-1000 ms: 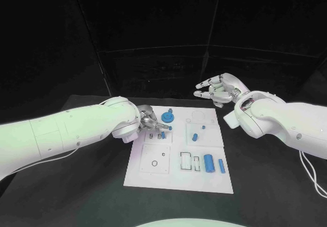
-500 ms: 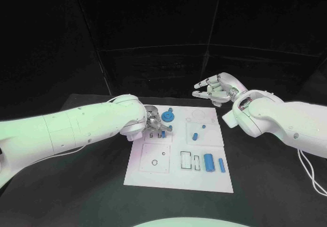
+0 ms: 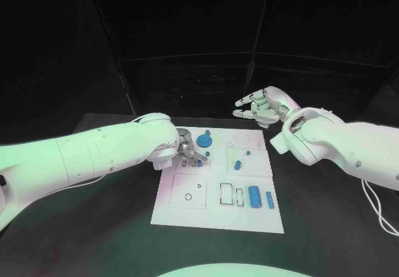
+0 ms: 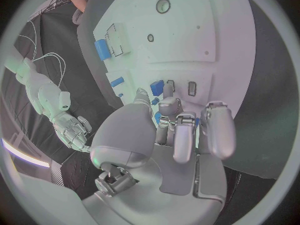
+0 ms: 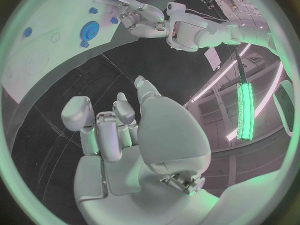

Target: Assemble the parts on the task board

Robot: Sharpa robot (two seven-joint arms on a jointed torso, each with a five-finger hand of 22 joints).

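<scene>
A dark, matte black bench (image 3: 100, 231) stretches across the lower part of the head view, its far edge running just below a black backdrop. That backdrop (image 3: 191, 52) is made of dark panels meeting at thin pale seams, with slim vertical posts (image 3: 124, 86) rising from behind the bench. A greenish light falls over the near part of the scene. In the right wrist view the room beyond is dim, with a bright green light bar (image 5: 244, 110) hanging upright and a long pale curved strip of light (image 5: 215, 80) beside it; equipment near the ceiling is too blurred to identify.
</scene>
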